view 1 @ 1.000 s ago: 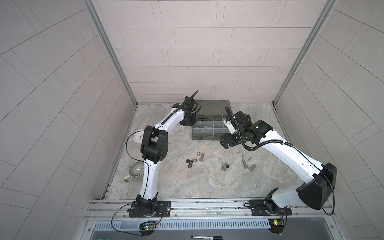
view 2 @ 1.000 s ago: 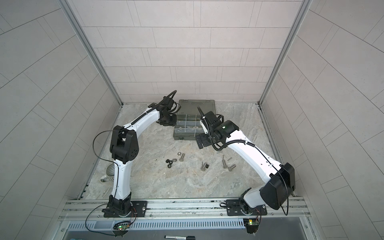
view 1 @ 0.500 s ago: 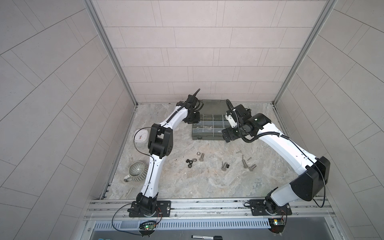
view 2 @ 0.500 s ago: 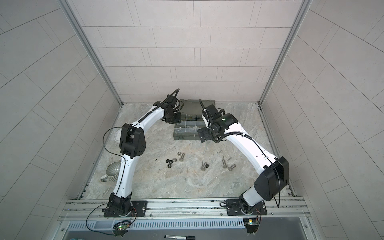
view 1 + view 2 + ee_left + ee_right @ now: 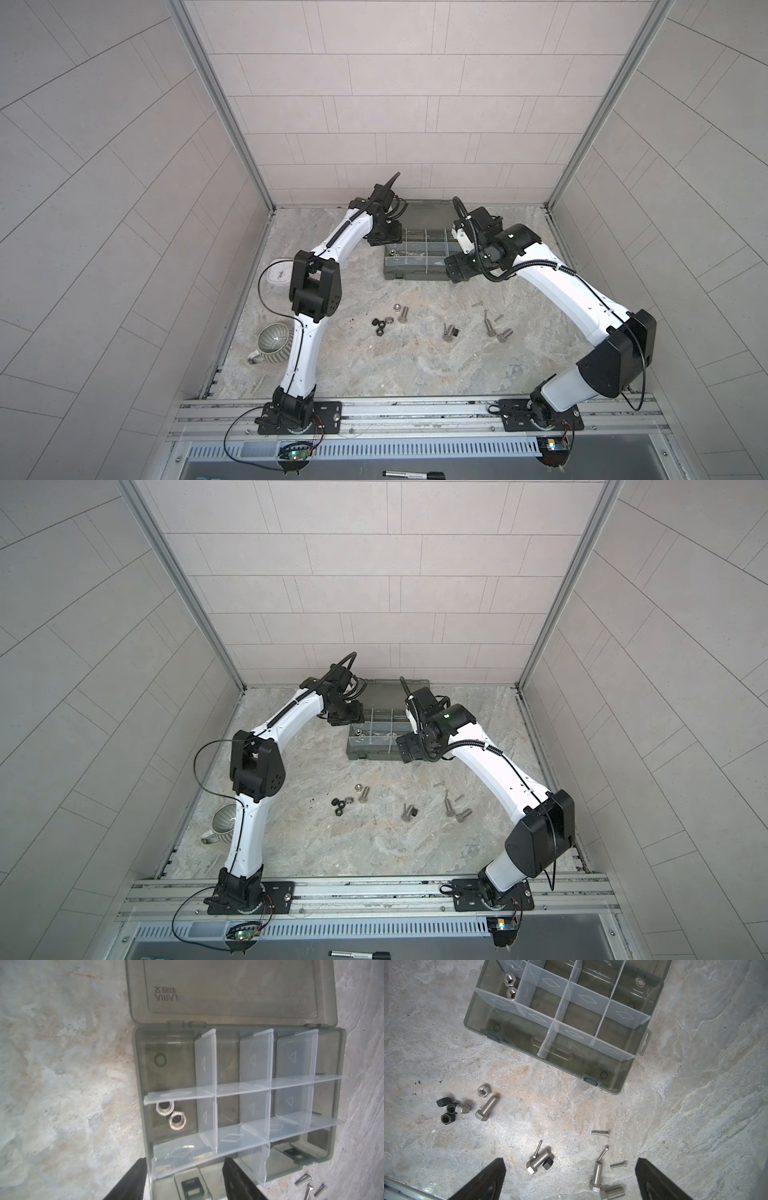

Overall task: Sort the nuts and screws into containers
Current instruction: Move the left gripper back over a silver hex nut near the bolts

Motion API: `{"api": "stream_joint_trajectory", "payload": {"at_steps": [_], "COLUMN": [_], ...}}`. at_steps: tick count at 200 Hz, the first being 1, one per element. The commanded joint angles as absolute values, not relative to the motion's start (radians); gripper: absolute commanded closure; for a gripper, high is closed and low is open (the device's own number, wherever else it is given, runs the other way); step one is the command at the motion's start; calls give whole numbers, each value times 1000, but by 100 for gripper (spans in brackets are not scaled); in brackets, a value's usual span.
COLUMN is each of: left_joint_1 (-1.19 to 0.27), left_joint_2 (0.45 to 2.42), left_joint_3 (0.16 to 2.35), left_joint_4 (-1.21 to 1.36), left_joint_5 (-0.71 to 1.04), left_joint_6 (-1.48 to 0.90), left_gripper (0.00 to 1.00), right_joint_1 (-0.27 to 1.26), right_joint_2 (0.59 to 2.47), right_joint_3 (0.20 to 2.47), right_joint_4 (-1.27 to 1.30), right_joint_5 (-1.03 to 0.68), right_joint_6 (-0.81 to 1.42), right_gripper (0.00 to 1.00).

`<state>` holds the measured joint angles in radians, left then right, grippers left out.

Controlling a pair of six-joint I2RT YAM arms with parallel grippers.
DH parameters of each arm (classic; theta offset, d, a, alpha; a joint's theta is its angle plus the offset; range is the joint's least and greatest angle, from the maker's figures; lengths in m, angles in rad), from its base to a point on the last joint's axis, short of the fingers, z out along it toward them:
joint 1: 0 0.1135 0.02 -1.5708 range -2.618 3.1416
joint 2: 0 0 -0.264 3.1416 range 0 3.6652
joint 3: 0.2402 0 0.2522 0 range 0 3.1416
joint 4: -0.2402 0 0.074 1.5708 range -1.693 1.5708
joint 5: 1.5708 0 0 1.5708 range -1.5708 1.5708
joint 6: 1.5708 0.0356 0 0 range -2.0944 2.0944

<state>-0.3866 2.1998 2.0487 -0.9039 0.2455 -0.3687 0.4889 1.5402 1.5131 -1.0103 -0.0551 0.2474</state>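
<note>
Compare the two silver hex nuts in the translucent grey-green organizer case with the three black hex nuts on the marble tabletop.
The two silver hex nuts are shiny; the three black hex nuts are dark. The silver pair sits in one compartment of the organizer case; the black trio lies loose on the tabletop, beside a silver nut. Both sets are hexagonal and threaded.

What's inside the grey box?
Two silver nuts sit together in one compartment of the box. Clear dividers blur some corners.
</note>
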Motion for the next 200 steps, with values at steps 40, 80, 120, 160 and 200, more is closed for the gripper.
{"api": "stream_joint_trajectory", "payload": {"at_steps": [40, 80, 120, 160, 200], "left_joint_1": [-442, -517, -583, -630, -647], "left_joint_2": [1885, 1806, 1820, 1855, 1894], "left_joint_3": [1570, 1396, 1347, 1344, 1328], "left_joint_4": [-849, -790, -759, -755, -738], "left_joint_5": [180, 143, 105, 83, 73], "left_joint_6": [-361, -394, -417, -430, -443], "left_gripper": [37, 38, 39, 40, 42], "right_joint_1": [564, 600, 627, 640, 641], "right_joint_2": [1427, 1334, 1228, 1155, 1111], "right_joint_3": [1382, 1284, 1197, 1158, 1146], "right_joint_4": [-1011, -996, -989, -1010, -1045], "right_joint_5": [-98, -104, -100, -78, -51], "right_joint_6": [315, 370, 400, 421, 420], "right_gripper": [1, 1, 1, 1, 1]}}
